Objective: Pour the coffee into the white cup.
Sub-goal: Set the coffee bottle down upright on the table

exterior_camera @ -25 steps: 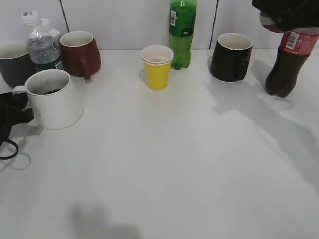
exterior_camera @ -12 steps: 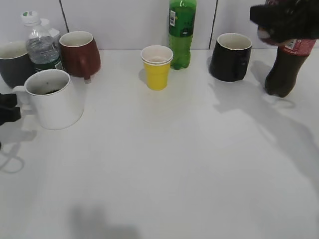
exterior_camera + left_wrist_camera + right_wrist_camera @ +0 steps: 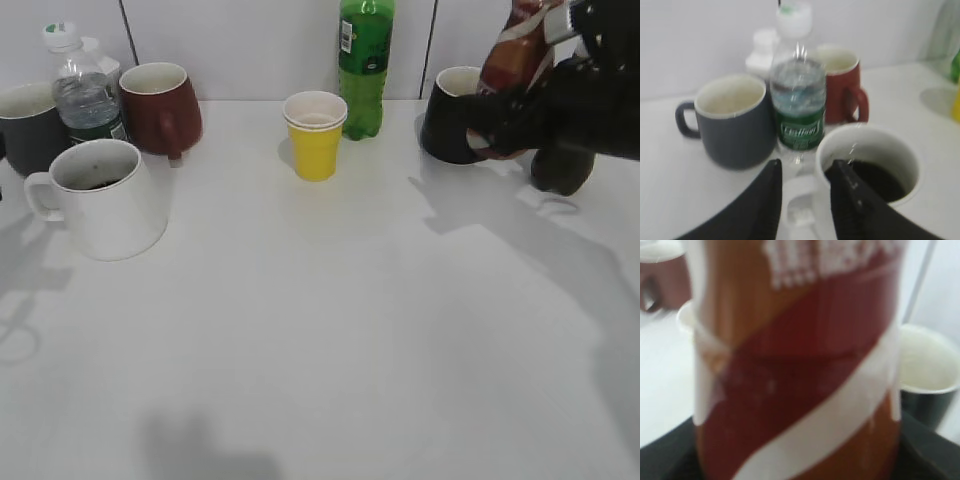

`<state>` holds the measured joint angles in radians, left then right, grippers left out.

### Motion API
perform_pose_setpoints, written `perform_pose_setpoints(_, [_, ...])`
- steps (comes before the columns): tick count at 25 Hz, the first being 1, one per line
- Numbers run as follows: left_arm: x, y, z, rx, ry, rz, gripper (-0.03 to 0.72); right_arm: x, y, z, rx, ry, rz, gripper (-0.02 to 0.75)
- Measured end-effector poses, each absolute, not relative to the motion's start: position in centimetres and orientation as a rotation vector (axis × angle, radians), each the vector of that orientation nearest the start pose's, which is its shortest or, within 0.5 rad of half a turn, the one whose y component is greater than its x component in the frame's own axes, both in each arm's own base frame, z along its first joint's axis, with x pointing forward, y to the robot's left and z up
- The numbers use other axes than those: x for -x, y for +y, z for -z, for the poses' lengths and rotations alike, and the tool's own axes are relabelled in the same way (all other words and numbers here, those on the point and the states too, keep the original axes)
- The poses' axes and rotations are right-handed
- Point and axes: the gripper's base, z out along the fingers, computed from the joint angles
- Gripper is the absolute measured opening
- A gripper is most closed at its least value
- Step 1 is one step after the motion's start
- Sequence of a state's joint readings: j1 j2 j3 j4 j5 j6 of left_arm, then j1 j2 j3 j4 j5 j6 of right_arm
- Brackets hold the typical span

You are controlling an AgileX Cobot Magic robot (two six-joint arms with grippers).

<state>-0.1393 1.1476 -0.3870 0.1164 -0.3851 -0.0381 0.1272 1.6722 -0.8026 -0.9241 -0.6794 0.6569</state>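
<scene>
The white cup (image 3: 105, 200) stands at the left of the table with dark liquid in it. In the left wrist view its rim (image 3: 866, 130) is close ahead, and my left gripper (image 3: 805, 172) is open and clear of the cup's handle. The left gripper is out of the exterior view. My right gripper (image 3: 505, 120) is shut on a brown and red coffee container with a white stripe (image 3: 512, 60), held tilted above the table in front of the black mug (image 3: 450, 125). The container (image 3: 800, 365) fills the right wrist view and hides the fingertips.
A dark grey mug (image 3: 25, 130), a water bottle (image 3: 85, 95) and a maroon mug (image 3: 160, 105) stand behind the white cup. A yellow cup (image 3: 316, 140) and a green bottle (image 3: 365, 65) are at the back middle. A cola bottle (image 3: 562, 170) stands behind my right arm.
My right arm has come down and to the left with the coffee container, in front of the black mug. My left gripper has drawn back left, out of the exterior view.
</scene>
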Motion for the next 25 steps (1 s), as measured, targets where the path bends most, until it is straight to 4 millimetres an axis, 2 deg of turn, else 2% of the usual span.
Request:
perform_pose_setpoints(6, [-20.6, -3.4, -24.4, -0.225, 1.79, 0.091, 0.257, -33.4, 9.3, -18.1, 0.661, 1.794, -0.53, 0.528])
perform_pose_setpoints(16, [-20.6, -3.4, -24.5, -0.228, 1.788, 0.09, 0.257, -34.0, 9.6, -14.0, 0.703, 1.814, -0.558, 0.527])
perform_pose_setpoints(25, [-20.5, -3.6, -24.4, -0.313, 1.778, 0.064, 0.257, -34.3, 9.6, -11.6, 0.728, 1.802, -0.522, 0.527])
